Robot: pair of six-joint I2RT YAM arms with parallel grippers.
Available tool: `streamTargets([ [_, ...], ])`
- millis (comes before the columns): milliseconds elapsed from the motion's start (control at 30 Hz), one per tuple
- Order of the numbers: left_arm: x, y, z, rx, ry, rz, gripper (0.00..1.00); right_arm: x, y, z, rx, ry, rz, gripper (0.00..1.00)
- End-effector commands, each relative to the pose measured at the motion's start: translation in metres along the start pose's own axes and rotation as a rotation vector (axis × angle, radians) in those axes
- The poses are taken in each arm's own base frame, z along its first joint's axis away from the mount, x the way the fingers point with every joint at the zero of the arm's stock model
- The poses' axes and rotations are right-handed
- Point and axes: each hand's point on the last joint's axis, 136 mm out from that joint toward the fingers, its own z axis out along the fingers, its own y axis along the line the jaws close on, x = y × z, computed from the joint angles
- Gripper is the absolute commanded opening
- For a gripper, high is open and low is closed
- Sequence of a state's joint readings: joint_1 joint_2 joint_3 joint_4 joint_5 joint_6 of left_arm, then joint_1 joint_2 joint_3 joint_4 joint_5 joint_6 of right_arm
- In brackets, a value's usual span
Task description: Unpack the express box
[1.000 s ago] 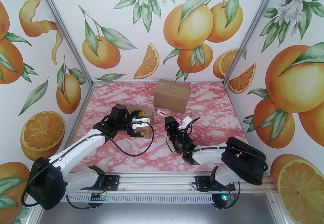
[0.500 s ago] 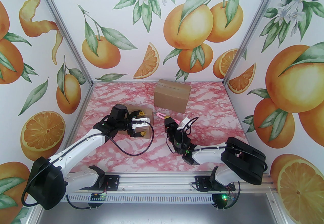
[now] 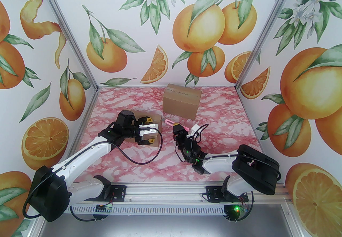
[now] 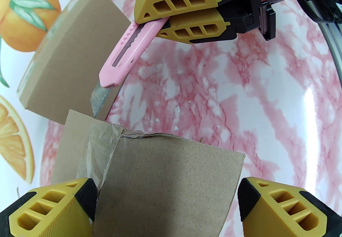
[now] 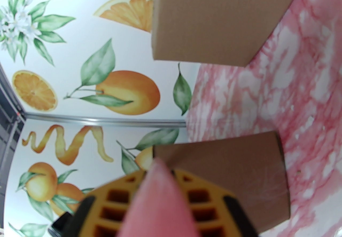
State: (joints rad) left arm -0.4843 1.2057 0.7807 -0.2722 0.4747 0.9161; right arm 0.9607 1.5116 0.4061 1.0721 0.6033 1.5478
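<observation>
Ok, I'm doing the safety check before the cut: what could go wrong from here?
1. The blade of the utility knife sits at the torn corner of the small cardboard box; the left end effector straddles it, apparently unclamped, so it may slide when cut.
2. The right end effector pinches the knife well back from the blade, so it could pivot.
3. A slipped stroke might hit the left fingers.

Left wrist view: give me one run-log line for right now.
left gripper: wide around small box, grip unclear | right gripper: shut on pink box cutter | blade: out, tip near taped corner
</observation>
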Motion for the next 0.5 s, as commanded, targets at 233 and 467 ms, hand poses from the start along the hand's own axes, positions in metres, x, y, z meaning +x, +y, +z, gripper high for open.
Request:
streamTargets([
  [233,0.0006,-0.0001,0.0015,0.005,-0.007,-0.018,0.91,-0.0030,0.0134,-0.0023,-0.023,-0.007,0.011,0.00],
  [467,0.0010,0.0015,0.0020,-0.001,-0.004,-0.019,0.91,0.0030,0.0067,0.0012,-0.003,0.014,0.013,0.00],
])
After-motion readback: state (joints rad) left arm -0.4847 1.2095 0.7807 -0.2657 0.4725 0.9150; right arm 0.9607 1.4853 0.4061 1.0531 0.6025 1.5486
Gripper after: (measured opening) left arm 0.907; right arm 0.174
